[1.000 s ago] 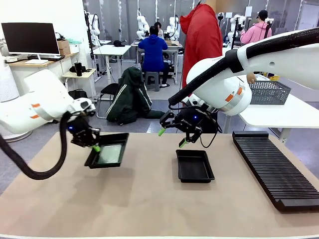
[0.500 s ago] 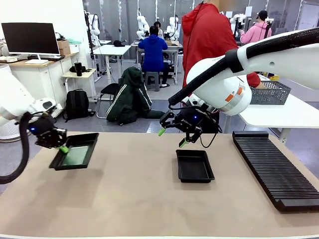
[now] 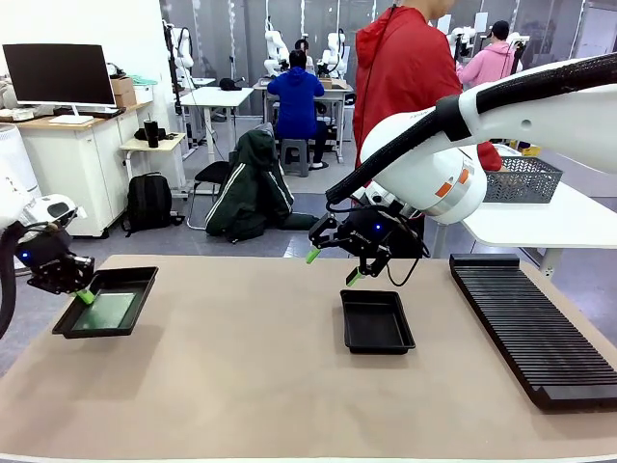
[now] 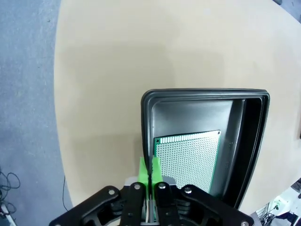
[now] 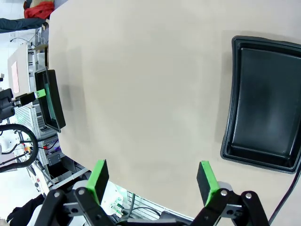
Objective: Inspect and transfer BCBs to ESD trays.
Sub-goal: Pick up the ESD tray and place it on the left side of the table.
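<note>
Left fingers [image 3: 85,296] [image 4: 144,170]: pinching the left rim of the held tray.
Held tray [image 3: 122,273] [image 4: 202,95]: black, at the surface's [image 3: 270,386] left edge; cannot tell whether it touches down.
BCB [image 3: 108,311] [image 4: 188,157]: flat on the held tray's floor.
Right fingers [image 3: 311,256] [image 5: 99,175]: spread wide, holding nothing, above mid-surface.
Empty tray [image 3: 376,323] [image 5: 263,117]: flat near the surface's middle, just below the right fingers.
Rack [image 3: 530,323]: along the right edge.

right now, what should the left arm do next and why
Probably set the tray down and let go. The left gripper is shut on the tray's rim, the board lies flat inside, and the tray hangs at the left edge of the table, seemingly just above the surface.
</note>
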